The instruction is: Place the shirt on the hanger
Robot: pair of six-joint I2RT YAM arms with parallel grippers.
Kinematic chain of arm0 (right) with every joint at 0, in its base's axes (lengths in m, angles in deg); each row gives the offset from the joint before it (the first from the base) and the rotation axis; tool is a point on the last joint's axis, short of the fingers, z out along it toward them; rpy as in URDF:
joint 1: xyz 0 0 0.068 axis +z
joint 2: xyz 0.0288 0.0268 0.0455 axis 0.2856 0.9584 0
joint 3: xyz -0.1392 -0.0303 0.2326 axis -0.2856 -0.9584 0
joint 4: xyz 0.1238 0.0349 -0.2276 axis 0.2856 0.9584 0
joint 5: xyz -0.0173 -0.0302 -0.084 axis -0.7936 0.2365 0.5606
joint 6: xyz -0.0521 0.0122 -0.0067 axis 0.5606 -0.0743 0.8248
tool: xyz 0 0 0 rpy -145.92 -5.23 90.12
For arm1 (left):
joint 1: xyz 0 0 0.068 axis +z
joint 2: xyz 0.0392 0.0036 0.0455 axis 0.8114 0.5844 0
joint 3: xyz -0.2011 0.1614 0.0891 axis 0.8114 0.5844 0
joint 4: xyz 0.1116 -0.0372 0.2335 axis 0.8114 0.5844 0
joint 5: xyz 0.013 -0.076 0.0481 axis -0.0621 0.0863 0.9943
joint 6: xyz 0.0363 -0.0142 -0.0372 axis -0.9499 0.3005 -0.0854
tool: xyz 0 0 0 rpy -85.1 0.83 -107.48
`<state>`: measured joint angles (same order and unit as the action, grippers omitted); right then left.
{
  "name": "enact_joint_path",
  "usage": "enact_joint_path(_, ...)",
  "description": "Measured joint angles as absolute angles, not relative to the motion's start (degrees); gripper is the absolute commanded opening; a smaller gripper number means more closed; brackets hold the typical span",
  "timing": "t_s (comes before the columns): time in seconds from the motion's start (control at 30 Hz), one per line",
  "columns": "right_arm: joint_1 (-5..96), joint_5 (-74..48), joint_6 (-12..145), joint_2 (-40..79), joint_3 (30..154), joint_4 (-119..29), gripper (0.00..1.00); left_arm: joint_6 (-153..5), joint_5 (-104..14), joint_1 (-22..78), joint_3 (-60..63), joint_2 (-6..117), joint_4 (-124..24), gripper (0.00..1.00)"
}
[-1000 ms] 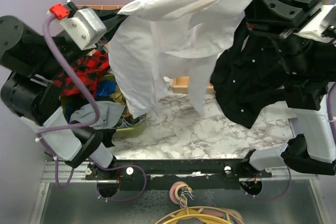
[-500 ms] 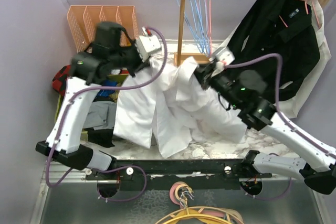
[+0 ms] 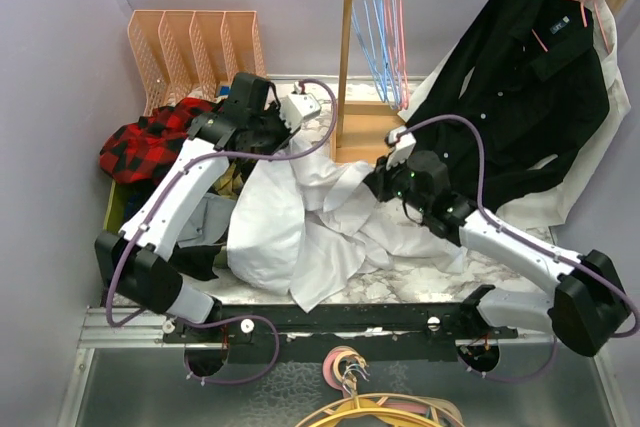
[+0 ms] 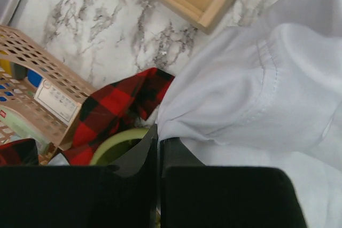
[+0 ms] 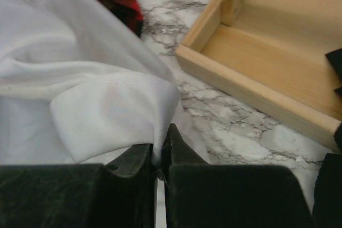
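Note:
The white shirt point(image 3: 300, 237) lies crumpled on the marble table between both arms. My left gripper point(image 3: 285, 142) is shut on its upper left edge; in the left wrist view the fabric point(image 4: 256, 94) meets the closed fingertips point(image 4: 158, 138). My right gripper point(image 3: 375, 185) is shut on a fold at the shirt's upper right; in the right wrist view the cloth point(image 5: 80, 94) is pinched between the jaws point(image 5: 160, 150). A thin pink hanger point(image 3: 401, 22) hangs on the rail next to the light-blue hangers point(image 3: 372, 7), apart from both grippers.
A black shirt point(image 3: 520, 87) hangs on another pink hanger at the back right. The wooden rack post point(image 3: 348, 47) and its base point(image 3: 365, 137) stand just behind the grippers. An orange file rack point(image 3: 190, 42), a red plaid shirt point(image 3: 145, 142) and a green bin point(image 4: 115, 145) are at the left.
Both arms have come down from high up. The white shirt, first held spread in the air, has dropped into a crumpled heap on the table, still held by both grippers.

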<state>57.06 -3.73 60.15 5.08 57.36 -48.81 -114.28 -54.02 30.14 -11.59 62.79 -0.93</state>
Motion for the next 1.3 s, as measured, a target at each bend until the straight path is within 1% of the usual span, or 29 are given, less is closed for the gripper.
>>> enact_joint_path(0.03,54.5,-5.3,59.2,6.1,57.3,-50.0,0.01,-113.4,-52.3,30.1,-12.3,64.1,-2.7,0.00)
enact_joint_path(0.07,51.9,-7.2,57.8,7.7,57.3,-51.3,0.01,-112.8,-51.0,30.1,-13.0,65.6,-3.8,0.05)
enact_joint_path(0.1,50.2,-8.0,56.9,8.7,57.3,-52.2,0.01,-112.1,-49.6,30.1,-13.8,67.5,-4.8,0.12)
enact_joint_path(0.17,47.9,-9.5,55.3,11.5,57.5,-53.0,0.01,-111.0,-47.8,30.1,-15.1,70.9,-5.7,0.38)
enact_joint_path(0.2,47.7,-10.2,54.6,12.7,57.8,-53.1,0.01,-110.4,-47.1,30.2,-15.9,72.9,-5.8,0.60)
enact_joint_path(0.23,47.7,-10.8,53.9,14.5,58.5,-52.8,0.01,-109.6,-46.4,30.2,-16.7,74.5,-5.7,0.90)
enact_joint_path(0.27,47.7,-11.1,53.4,15.7,59.0,-52.7,0.01,-109.0,-45.8,30.2,-17.6,76.1,-5.3,0.98)
enact_joint_path(0.4,47.7,-11.4,51.5,18.4,60.0,-52.4,0.01,-106.7,-42.4,30.2,-23.3,81.2,-1.8,0.99)
enact_joint_path(0.63,46.7,-10.5,50.1,18.6,60.0,-51.4,0.01,-106.7,-34.7,30.6,-34.6,81.0,7.8,0.99)
enact_joint_path(0.73,45.0,-10.3,49.9,18.6,59.3,-51.3,0.01,-108.6,-35.1,31.6,-40.8,80.2,13.8,0.98)
enact_joint_path(0.8,43.8,-10.3,49.9,18.6,58.7,-51.3,0.01,-110.4,-37.5,32.1,-42.9,78.4,18.1,0.97)
enact_joint_path(0.9,42.6,-10.3,50.0,18.6,58.1,-51.3,0.01,-112.8,-39.1,32.4,-41.0,73.8,22.9,0.97)
enact_joint_path(1.03,41.6,-10.4,50.2,18.5,57.4,-51.3,0.01,-113.8,-36.0,32.4,-35.4,69.7,25.4,0.99)
enact_joint_path(1.17,41.2,-11.8,50.8,18.0,56.8,-51.9,0.01,-113.6,-33.5,32.5,-35.0,72.7,26.6,0.99)
enact_joint_path(1.3,41.1,-13.8,51.1,16.9,56.5,-52.8,0.01,-113.3,-39.9,32.2,-38.2,76.2,29.4,0.99)
